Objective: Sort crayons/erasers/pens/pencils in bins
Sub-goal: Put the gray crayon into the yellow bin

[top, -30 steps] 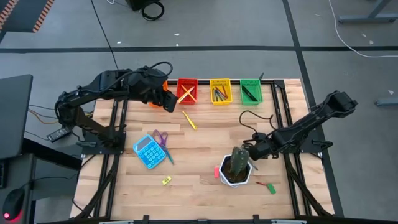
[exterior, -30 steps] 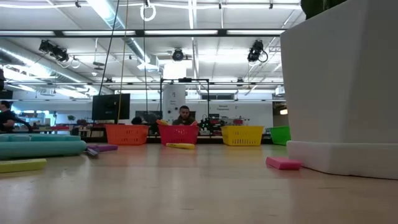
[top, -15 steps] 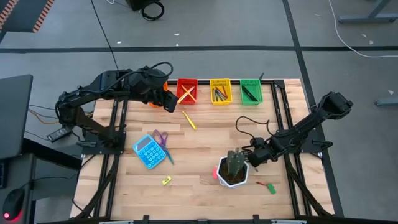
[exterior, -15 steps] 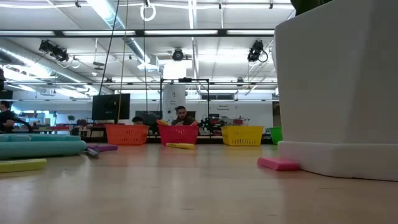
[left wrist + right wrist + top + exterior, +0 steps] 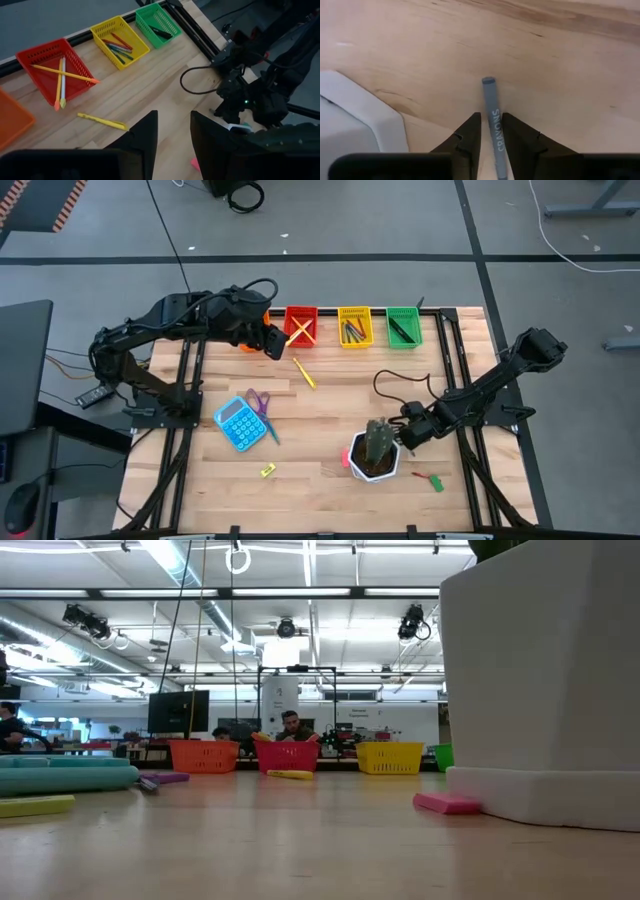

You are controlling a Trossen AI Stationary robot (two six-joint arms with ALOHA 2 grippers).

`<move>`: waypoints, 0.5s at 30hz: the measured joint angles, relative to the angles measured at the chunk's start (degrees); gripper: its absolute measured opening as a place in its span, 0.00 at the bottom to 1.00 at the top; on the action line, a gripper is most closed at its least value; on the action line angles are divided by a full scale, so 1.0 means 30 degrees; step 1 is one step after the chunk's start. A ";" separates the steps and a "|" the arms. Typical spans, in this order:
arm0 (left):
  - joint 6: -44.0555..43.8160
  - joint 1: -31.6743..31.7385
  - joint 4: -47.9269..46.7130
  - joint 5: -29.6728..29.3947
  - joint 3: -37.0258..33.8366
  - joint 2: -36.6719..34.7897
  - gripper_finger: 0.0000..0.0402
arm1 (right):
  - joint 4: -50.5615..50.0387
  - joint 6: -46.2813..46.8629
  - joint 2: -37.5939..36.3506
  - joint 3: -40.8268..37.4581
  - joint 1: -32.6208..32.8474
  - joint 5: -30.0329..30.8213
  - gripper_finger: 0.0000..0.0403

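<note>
Right gripper [image 5: 490, 134] now lower, grey crayon [image 5: 495, 127] between fingers

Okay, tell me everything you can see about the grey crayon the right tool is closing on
The grey crayon is a slim, round blue-grey stick with "CRAYONS" printed in white along it and a flat end with a slightly darker rim. It looks paper-wrapped. It lies between the two dark fingers of the right tool, pointing away from them over the pale wooden table, beside the white pot. It still rests on the wood.
</note>
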 joint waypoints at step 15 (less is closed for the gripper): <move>-0.0004 0.0000 0.0229 -0.0050 0.0000 0.0000 0.29 | -0.0548 -0.1876 -0.0320 0.0016 0.0000 -0.0081 0.08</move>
